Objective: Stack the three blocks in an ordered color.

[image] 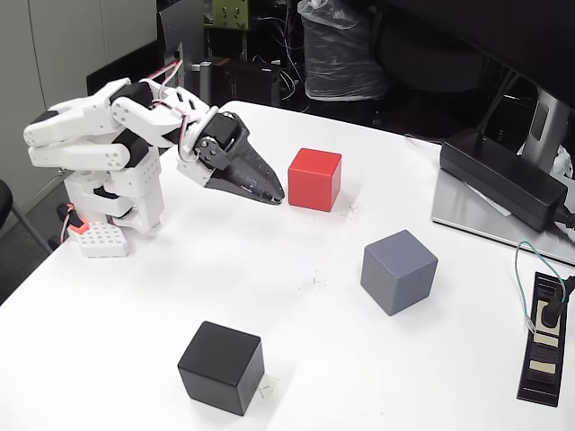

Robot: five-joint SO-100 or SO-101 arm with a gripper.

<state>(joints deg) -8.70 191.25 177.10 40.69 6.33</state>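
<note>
- the wide white tabletop carries everything in the fixed view; taking its middle as the clock centre, all three blocks lie apart from one another, none stacked yet.
- the folded white five-joint arm sits on its base at about nine to ten o'clock, its forearm pointing toward the centre.
- the long black power brick lies at about two o'clock on a grey slab, well clear of the blocks.
- the matte black cube sits at about seven o'clock, nearest the camera and farthest from the arm's tip.
- the matte slate blue-grey cube sits at about four o'clock, well apart from the other two.
- the matte bright red cube, a little smaller, sits at about twelve o'clock.
- the dark two-finger claw hangs low just beside the red cube's left face, holding nothing; its fingers look drawn together to a point, so i judge it closed.
- risk: going on like this, the closed tip would likely shove the red cube away rather than straddle it; it needs to open first.
- risk: the black cube may demand a long reach, where a skewed grip could set it down off-centre and topple a stack.
</note>
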